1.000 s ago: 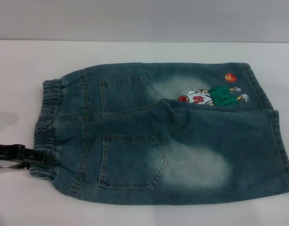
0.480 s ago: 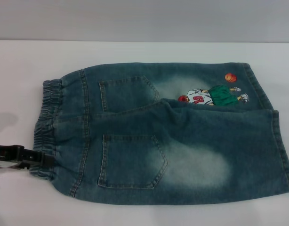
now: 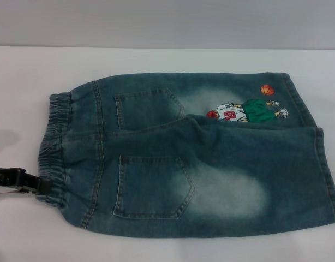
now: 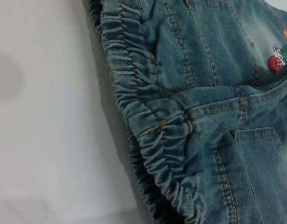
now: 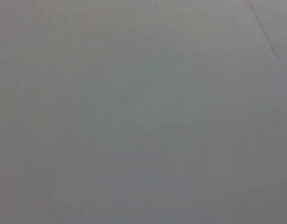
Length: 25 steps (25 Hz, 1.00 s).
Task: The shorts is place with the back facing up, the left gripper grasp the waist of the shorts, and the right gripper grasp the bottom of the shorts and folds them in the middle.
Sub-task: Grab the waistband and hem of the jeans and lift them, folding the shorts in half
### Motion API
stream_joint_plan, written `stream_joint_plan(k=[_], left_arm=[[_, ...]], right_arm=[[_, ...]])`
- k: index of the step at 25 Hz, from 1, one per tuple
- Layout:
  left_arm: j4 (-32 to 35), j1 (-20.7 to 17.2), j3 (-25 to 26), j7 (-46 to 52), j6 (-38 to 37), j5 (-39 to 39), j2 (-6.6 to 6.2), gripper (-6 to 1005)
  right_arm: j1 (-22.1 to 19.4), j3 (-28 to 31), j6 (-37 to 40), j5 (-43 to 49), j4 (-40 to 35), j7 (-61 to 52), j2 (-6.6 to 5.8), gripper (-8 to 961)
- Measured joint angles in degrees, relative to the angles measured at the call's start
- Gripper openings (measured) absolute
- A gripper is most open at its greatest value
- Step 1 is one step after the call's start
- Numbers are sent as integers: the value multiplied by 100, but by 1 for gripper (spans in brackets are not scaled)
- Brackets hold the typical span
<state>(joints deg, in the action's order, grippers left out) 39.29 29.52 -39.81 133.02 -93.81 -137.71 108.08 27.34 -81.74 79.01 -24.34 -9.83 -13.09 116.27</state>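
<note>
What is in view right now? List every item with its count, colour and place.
shorts: one, faded blue-green denim, flat on the table, back pockets up.
waist of the shorts: one, ruffled denim, at the robot's left end.
bottom of the shorts: two flat hems, denim, at the right end.
cartoon print: one, white, green, red, on the far leg.
table: one, white, beneath the shorts.
left gripper: one, black, at the near waistband corner.
right gripper: not in view.

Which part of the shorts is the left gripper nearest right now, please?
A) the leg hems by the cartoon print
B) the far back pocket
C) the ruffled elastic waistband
C: in the head view the left gripper sits at the waistband, its near end.
</note>
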Motion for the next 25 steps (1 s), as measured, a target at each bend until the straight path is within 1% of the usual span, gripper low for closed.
stream_joint_plan(k=[6,10,12,13,14,15,16,18,20,21,22,24,25], left_arm=[[0,16,-14,-49,-2,-1,6,191],[0,32,-6,-65,-1,8,21,91],[0,44,-3,-71,9,25,28,41],[0,48,-1,-71,15,29,32,41],[0,51,1,-72,25,33,39,42],[1,57,5,-73,45,36,58,42],[1,57,5,-73,45,36,58,42],[41,63,7,-74,69,37,87,42],[41,63,7,-74,69,37,87,42],[234,36,11,-91,143,41,168,42],[234,36,11,-91,143,41,168,42],[546,-20,22,-136,204,47,287,42],[546,-20,22,-136,204,47,287,42]], right_arm=[[0,0,0,0,8,-1,0,469],[0,4,-68,3,2,-157,-5,470],[0,-23,-170,61,-14,-451,-61,470],[-2,-46,-207,165,-23,-725,-115,470],[-5,-65,-216,366,-36,-1045,-174,470],[-48,-72,-203,1042,-156,-1836,-346,470],[-48,-72,-203,1042,-156,-1836,-346,470],[-97,-64,-162,1748,-358,-2549,-526,470],[-139,-32,-30,2826,-710,-3366,-790,470],[-143,-16,68,3285,-876,-3700,-907,469],[-138,6,203,3777,-1055,-4040,-1042,469],[-68,133,552,4749,-1384,-4706,-1280,469],[3,329,851,5382,-1565,-5079,-1377,469]])
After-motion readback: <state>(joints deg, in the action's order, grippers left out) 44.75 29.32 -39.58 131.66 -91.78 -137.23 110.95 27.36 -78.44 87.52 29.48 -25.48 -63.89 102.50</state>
